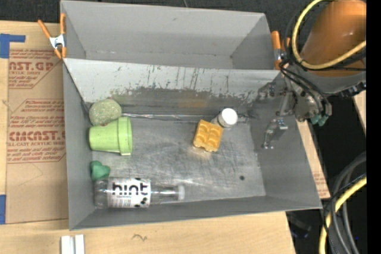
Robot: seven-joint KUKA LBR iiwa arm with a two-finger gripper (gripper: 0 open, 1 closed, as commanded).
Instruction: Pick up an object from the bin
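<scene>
My gripper (272, 134) hangs over the bin's right sloping wall, with nothing seen in it. Nearest to it, a little to its left, lies a small white round-capped bottle (228, 118). Touching that bottle on its lower left is a yellow bumpy block (208, 135), on the bin floor near the middle. The gripper is clear of both.
At the left lie a light green cup (112, 135) on its side, a grey-green lumpy ball (105, 110) above it and a small dark green piece (99, 171) below. A clear "hint" bottle (137, 193) lies along the front wall. The arm with its orange cover stands outside the right rim.
</scene>
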